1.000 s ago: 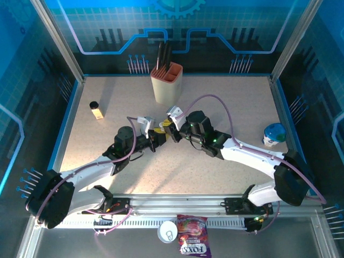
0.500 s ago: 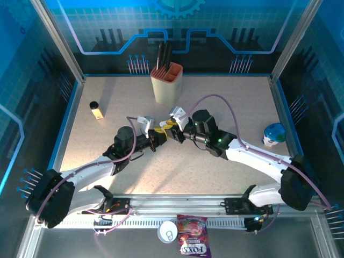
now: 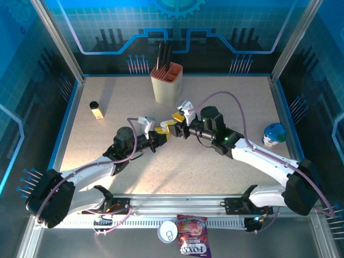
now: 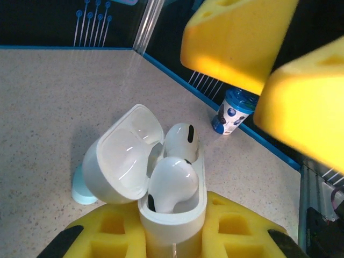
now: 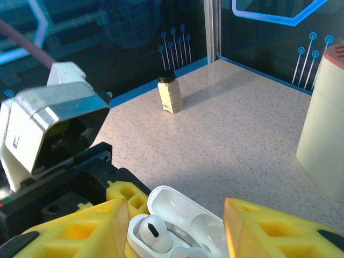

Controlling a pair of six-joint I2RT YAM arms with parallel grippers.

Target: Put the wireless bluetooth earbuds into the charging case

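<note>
The open charging case [image 4: 173,217] is clamped in the left tool [image 3: 159,137], with two white earbuds [image 4: 171,180] seated inside it. The right tool [image 5: 176,228] is held parted just beside the case.

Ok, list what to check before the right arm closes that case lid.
1. Grip: left gripper shut on the charging case: ok.
2. Contents: both earbuds sit in their wells: ok.
3. Depth: earbuds pushed fully down: cannot tell.
4. Path: lid swung open, nothing lying inside it: ok.
5. Free hand: right gripper open and empty, its fingers apart from the case: ok.
</note>
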